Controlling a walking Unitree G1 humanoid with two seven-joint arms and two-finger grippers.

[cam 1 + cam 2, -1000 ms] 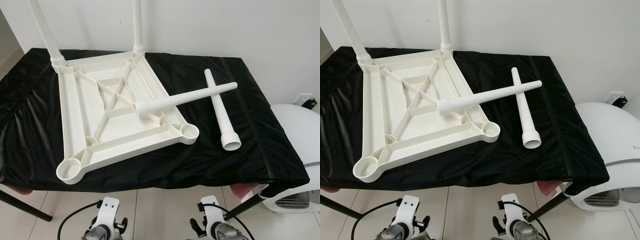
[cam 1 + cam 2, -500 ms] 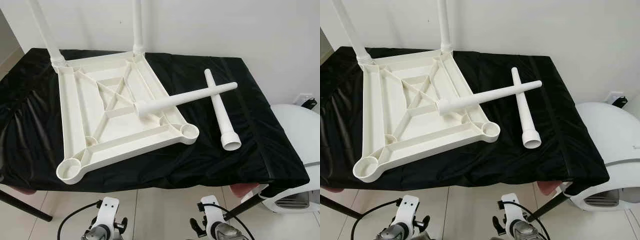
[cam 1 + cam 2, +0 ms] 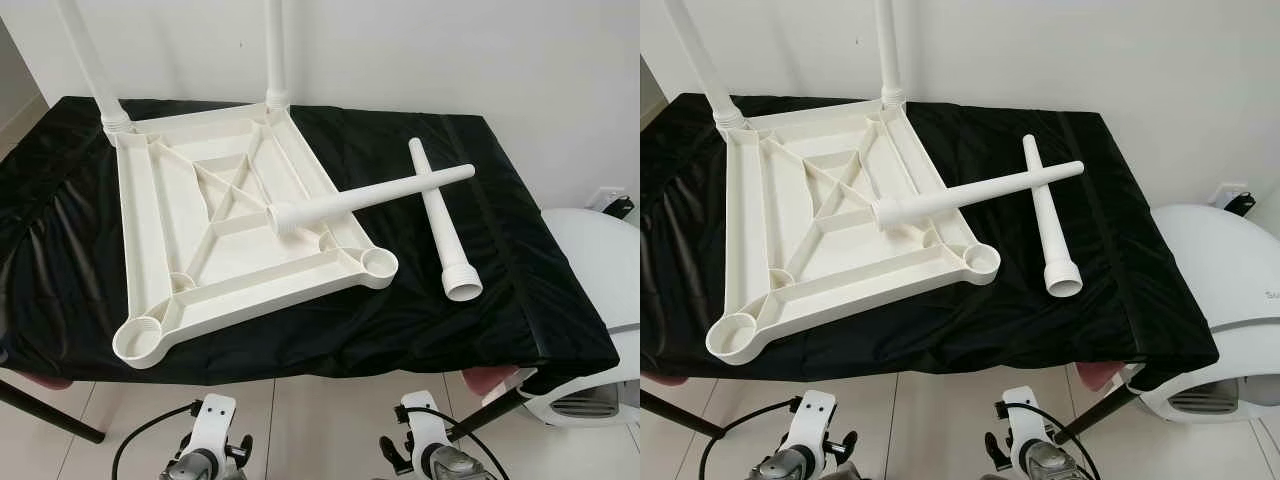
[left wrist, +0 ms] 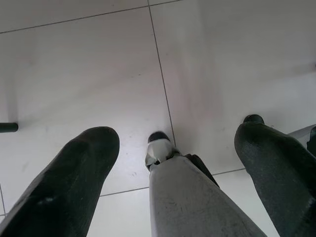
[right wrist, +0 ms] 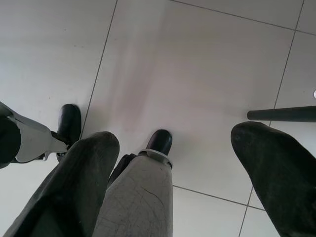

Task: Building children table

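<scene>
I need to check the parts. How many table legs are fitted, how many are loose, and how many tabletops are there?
Fitted legs: 2
Loose legs: 2
Tabletop, lying upside down: 1
Total: 5

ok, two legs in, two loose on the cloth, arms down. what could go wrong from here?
1. The two loose legs are crossed: one leg lies over the other leg. Lifting the lower one would likely roll the upper.
2. The tabletop's near socket corner sits close to the black cloth's front edge; pushing a leg in there could slide it off.
3. The left tool and right tool hang open over the floor, so either must rise past that edge.
</scene>
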